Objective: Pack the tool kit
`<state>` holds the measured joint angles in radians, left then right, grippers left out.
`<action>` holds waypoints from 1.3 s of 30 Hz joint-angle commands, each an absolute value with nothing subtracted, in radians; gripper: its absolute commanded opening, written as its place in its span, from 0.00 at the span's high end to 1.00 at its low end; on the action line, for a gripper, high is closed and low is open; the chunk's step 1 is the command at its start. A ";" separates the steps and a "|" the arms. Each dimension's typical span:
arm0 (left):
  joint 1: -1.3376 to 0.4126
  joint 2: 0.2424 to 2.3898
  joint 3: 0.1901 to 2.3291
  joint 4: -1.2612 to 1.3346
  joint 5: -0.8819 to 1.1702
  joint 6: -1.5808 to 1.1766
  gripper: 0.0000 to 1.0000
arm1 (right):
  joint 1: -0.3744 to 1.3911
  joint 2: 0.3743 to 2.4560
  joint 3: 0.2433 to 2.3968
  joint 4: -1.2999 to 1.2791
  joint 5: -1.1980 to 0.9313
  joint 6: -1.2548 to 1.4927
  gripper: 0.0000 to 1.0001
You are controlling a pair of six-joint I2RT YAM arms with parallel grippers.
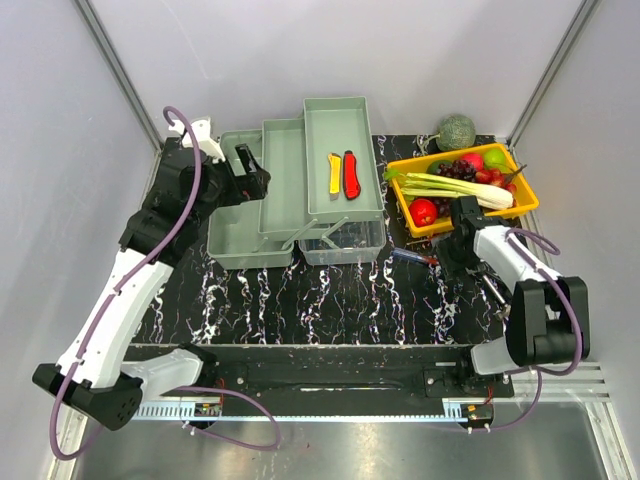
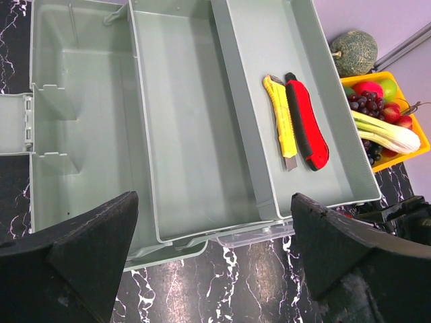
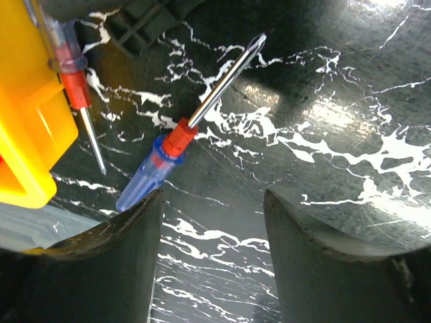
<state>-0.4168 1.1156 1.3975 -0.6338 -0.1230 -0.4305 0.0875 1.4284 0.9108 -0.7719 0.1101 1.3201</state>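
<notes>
Toolbox (image 1: 240,243) stands open on the worktop (image 1: 330,300), yellow knife (image 1: 334,175) and red knife (image 1: 351,173) in its rightmost tray. Left gripper (image 2: 212,222) hangs over it, right gripper (image 3: 212,202) over the screwdriver (image 3: 176,138) right of it, both jaws agape.

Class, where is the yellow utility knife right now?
In the top view, the yellow utility knife lies in the rightmost fold-out tray, just left of the red utility knife.
</notes>
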 commanded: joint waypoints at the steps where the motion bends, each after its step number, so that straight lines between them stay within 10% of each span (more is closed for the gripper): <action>1: -0.411 1.077 1.394 -0.595 -0.110 -0.431 0.01 | 0.061 1.473 0.942 -0.732 0.101 1.379 0.36; 17: -0.405 1.065 1.422 -0.649 -0.103 -0.423 0.01 | 0.015 1.686 1.022 -0.695 0.138 1.391 0.44; 19: -0.405 1.065 1.428 -0.653 -0.072 -0.413 0.01 | 0.015 1.710 1.051 -0.713 0.138 1.352 0.67; 23: -0.405 1.049 1.385 -0.635 -0.005 -0.373 0.01 | 0.015 1.717 1.062 -0.782 0.176 1.330 0.79; 28: -0.405 0.961 1.212 -0.511 0.110 -0.341 0.01 | 0.015 1.616 0.957 -0.710 0.247 1.281 1.00; 39: -0.413 0.897 1.150 -0.518 0.394 -0.387 0.01 | 0.017 1.176 0.856 -0.560 0.091 0.910 1.00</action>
<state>-0.4110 0.9195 1.1278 -0.5549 0.2489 -0.3744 0.0208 1.3705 0.8577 -0.6468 0.1810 1.0954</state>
